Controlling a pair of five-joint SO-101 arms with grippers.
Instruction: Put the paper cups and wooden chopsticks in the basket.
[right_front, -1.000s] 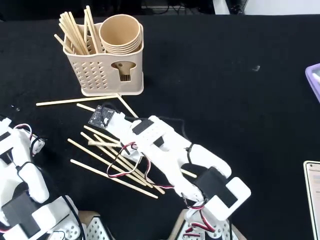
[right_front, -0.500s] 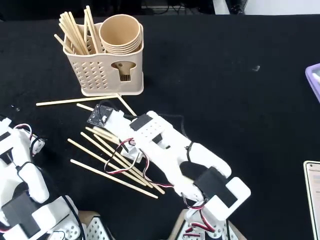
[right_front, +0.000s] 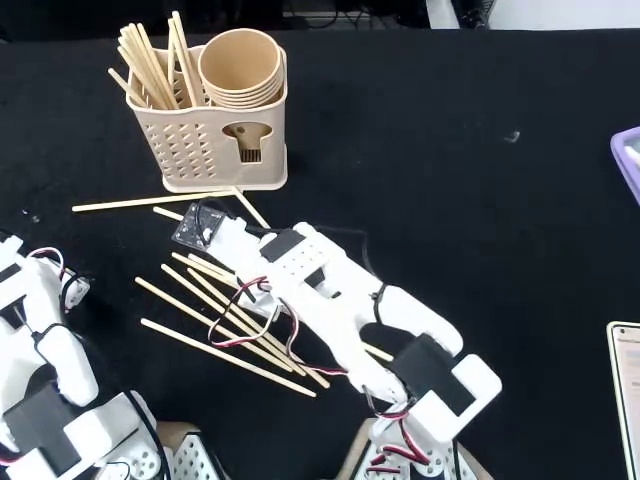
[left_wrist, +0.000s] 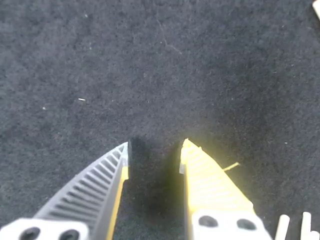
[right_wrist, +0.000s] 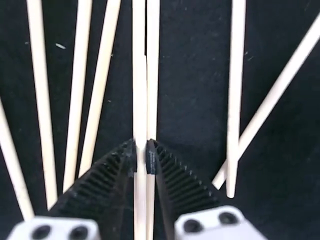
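Observation:
A beige basket stands at the far left, holding stacked paper cups and a bundle of wooden chopsticks. Several loose chopsticks lie fanned on the black table in front of it. My right arm stretches low over that fan. My right gripper is shut on a chopstick in the middle of the fan, with a second one pressed against it. My left gripper hovers open over bare black cloth; its arm sits at the near left.
One chopstick lies just in front of the basket, its right end touching another. A purple object and a white item sit at the right edge. The black cloth right of the basket is bare.
The right arm's wrist has risen slightly over the loose chopsticks. The left arm has not moved.

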